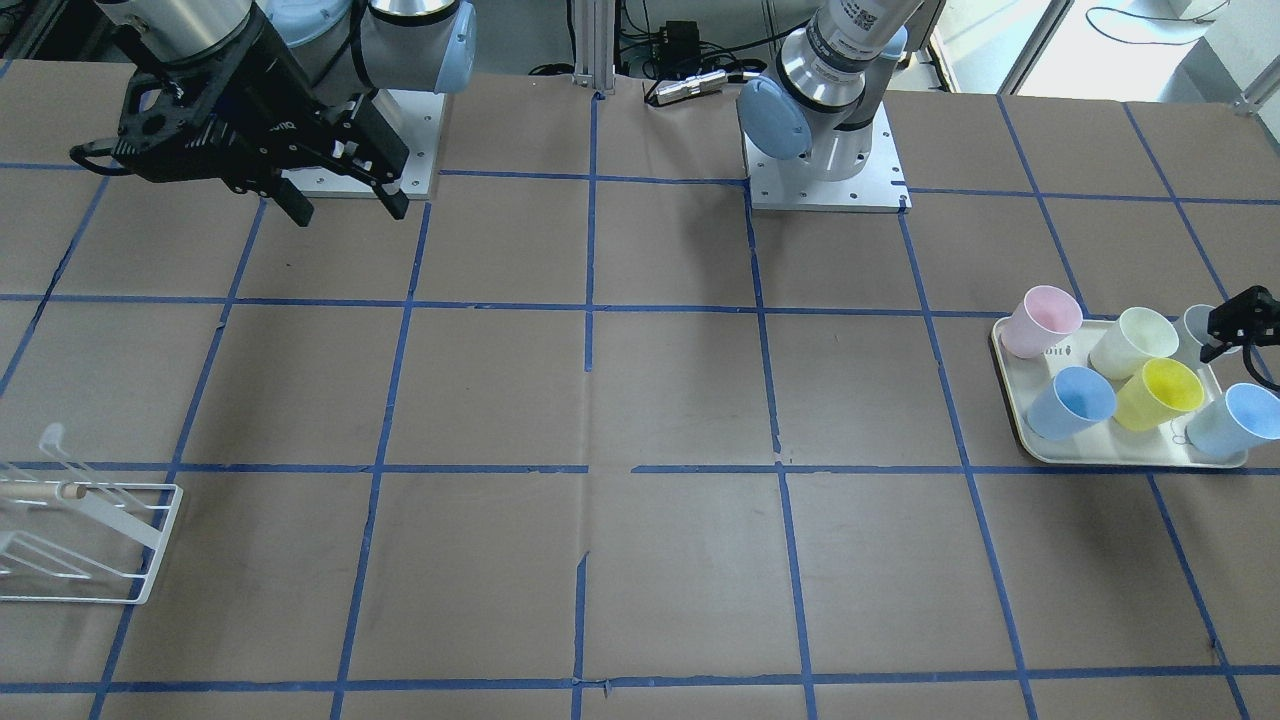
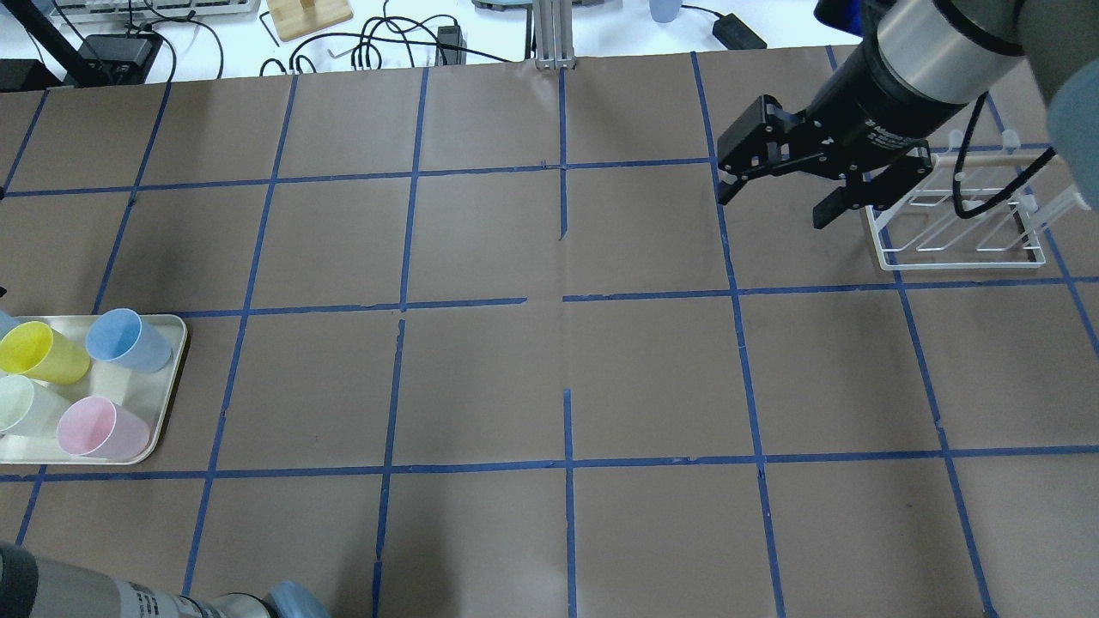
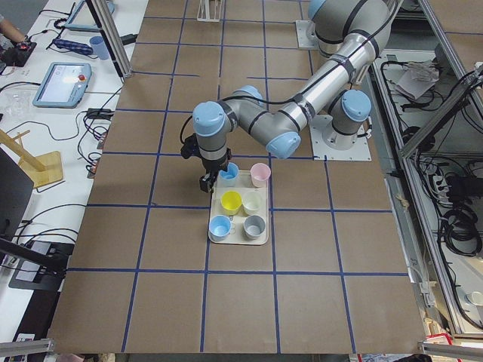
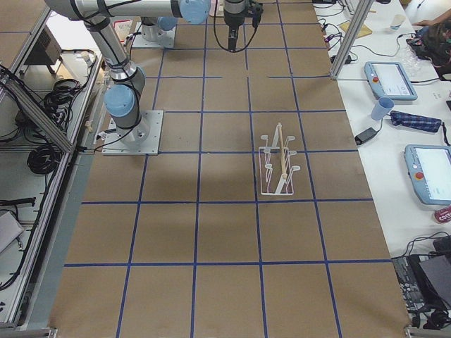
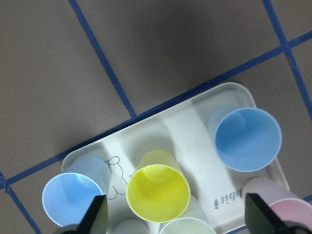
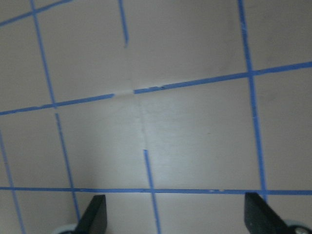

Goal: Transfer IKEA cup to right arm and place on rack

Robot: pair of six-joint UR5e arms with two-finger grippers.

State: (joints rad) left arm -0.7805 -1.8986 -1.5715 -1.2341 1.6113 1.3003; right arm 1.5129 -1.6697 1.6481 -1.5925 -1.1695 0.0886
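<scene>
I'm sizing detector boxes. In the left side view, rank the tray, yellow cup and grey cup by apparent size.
1. tray, clearly largest.
2. yellow cup and grey cup: they look alike, so I won't rank them.

The IKEA cup point(image 5: 157, 192) is smooth yellow plastic; the tray point(image 5: 187, 141) matt cream. Matt brown paper covers the worktop point(image 2: 481, 386); the rack point(image 4: 270, 172) is white wire with a wooden dowel point(image 4: 282, 158).

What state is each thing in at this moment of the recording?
Cream rectangular tray: lying flat, holding six upright plastic cups.
Bright yellow plastic cup: upright on the tray, not gripped.
Left pincer: open, empty, above the tray.
Right pincer: open, empty, in the air.
White wire rack: standing, no cup on it.
</scene>
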